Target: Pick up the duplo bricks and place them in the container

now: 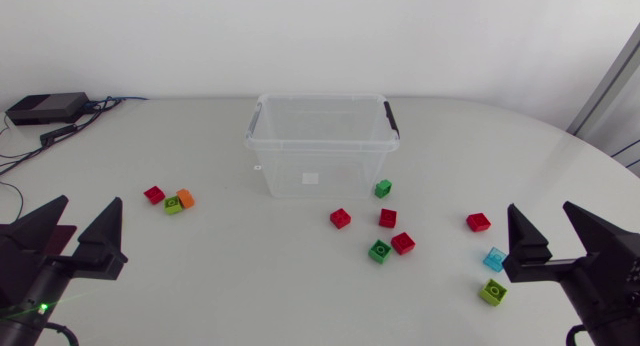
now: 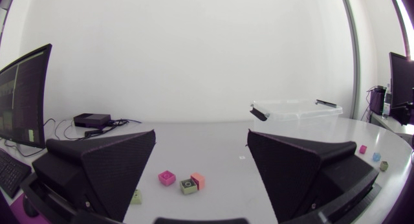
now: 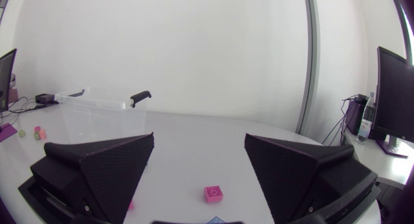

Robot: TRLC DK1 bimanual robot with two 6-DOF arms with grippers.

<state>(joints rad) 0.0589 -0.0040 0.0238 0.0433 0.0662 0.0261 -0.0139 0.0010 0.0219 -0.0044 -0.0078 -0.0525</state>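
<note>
- Container (image 1: 322, 146): clear, open-topped, with black handles, at the far middle of the table. Every brick in sight lies outside it.
- Left gripper (image 1: 92, 200) (image 2: 200, 143): at the near left, jaws wide apart with only table between them.
- Right gripper (image 1: 540, 208) (image 3: 199, 136): at the near right, jaws also wide apart.
- Ahead of the left gripper: left red brick (image 1: 153, 194), then left green brick (image 1: 174, 203) touching orange brick (image 1: 186, 198).
- Corner brick (image 1: 383, 189): green, just beside the container's near right corner.
- In front of the container: red brick A (image 1: 340, 218) and red brick B (image 1: 388, 218), near each other but apart. Closer in, mid green brick (image 1: 379, 251) touches red brick C (image 1: 403, 243).
- Ahead of the right gripper: right red brick (image 1: 479, 222) (image 3: 213, 194).
- Just beside its left finger: blue brick (image 1: 494, 259) and, nearer, lime brick (image 1: 492, 292).
- Black box (image 1: 45, 108): at the far left corner, with cables.
</note>
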